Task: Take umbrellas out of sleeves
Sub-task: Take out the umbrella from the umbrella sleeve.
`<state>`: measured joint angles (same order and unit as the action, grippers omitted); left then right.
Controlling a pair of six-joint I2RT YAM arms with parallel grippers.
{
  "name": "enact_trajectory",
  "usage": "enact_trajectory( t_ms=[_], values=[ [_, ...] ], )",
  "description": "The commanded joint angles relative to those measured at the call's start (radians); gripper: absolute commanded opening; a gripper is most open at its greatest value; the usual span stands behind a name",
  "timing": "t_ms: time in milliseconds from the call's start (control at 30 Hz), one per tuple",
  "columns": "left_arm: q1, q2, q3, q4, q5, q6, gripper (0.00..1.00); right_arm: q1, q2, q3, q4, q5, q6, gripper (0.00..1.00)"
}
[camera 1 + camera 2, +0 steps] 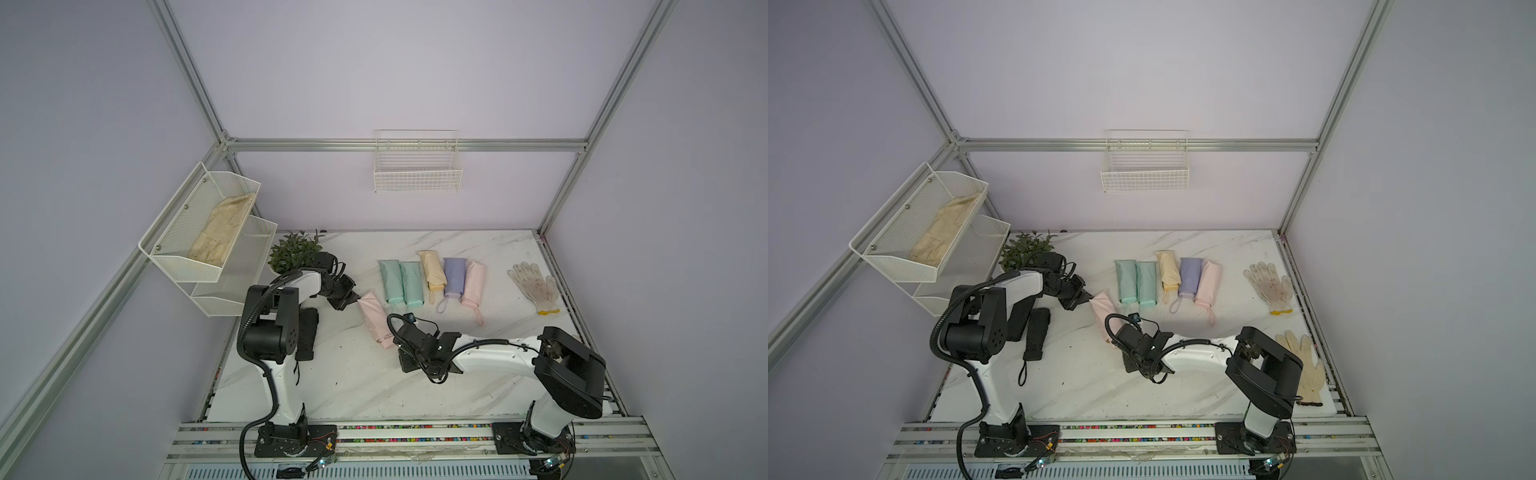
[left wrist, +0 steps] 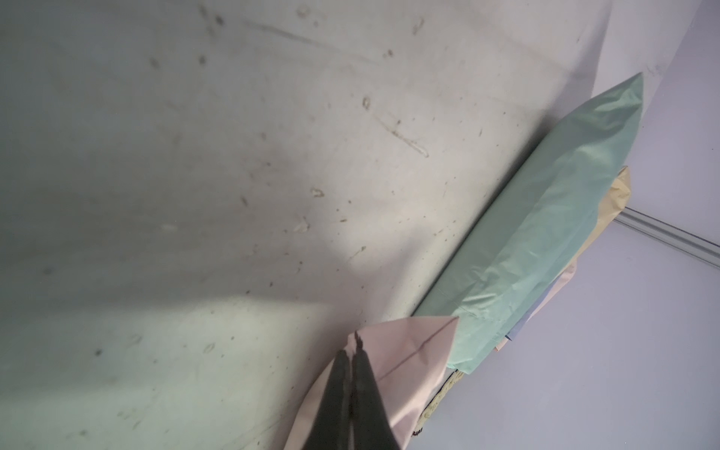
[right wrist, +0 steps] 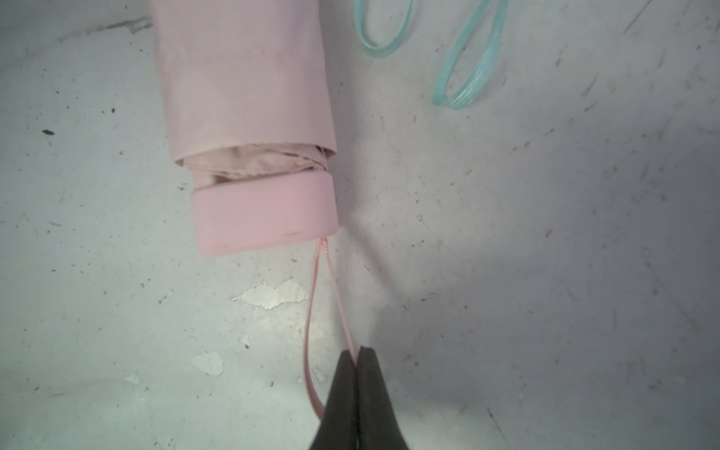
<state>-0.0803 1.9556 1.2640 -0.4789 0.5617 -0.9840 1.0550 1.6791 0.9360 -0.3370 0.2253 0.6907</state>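
A pink umbrella in its pink sleeve (image 1: 374, 318) lies slanted on the marble table (image 1: 353, 386), in both top views. My left gripper (image 2: 352, 352) is shut on the sleeve's closed flat end (image 2: 409, 350). My right gripper (image 3: 357, 350) is shut on the umbrella's pink wrist loop (image 3: 323, 288), which runs taut to the handle cap (image 3: 265, 218). The cap and a strip of pleated canopy (image 3: 253, 159) stick out of the sleeve mouth (image 3: 249, 78). Behind lie sleeved umbrellas in a row: two mint (image 1: 401, 282), yellow (image 1: 432, 270), lavender (image 1: 454, 276), pink (image 1: 473, 286).
A black umbrella with a loop (image 1: 1038, 332) lies by the left arm's base, a flat black piece (image 1: 1019, 320) beside it. A white knit glove (image 1: 536, 286) and a beige glove (image 1: 1304, 370) lie at the right. Plant (image 1: 295, 251) and mesh shelf (image 1: 199, 232) stand at the left.
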Motion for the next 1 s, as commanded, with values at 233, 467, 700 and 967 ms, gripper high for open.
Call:
enact_trajectory(
  t_ms=[233, 467, 700, 967],
  values=[
    [0.051, -0.059, -0.011, 0.055, -0.028, -0.002, 0.00, 0.017, -0.091, -0.054, -0.041, 0.026, 0.023, 0.02],
    [0.059, -0.061, -0.011, 0.056, -0.020, -0.005, 0.00, 0.017, -0.109, -0.065, -0.054, 0.020, 0.028, 0.03],
    [0.063, -0.067, -0.013, 0.060, -0.013, -0.008, 0.00, 0.020, -0.117, -0.046, -0.083, 0.028, 0.023, 0.03],
    [0.059, -0.070, -0.001, 0.080, 0.004, 0.006, 0.00, 0.028, -0.167, -0.091, -0.085, 0.022, 0.036, 0.03]
  ],
)
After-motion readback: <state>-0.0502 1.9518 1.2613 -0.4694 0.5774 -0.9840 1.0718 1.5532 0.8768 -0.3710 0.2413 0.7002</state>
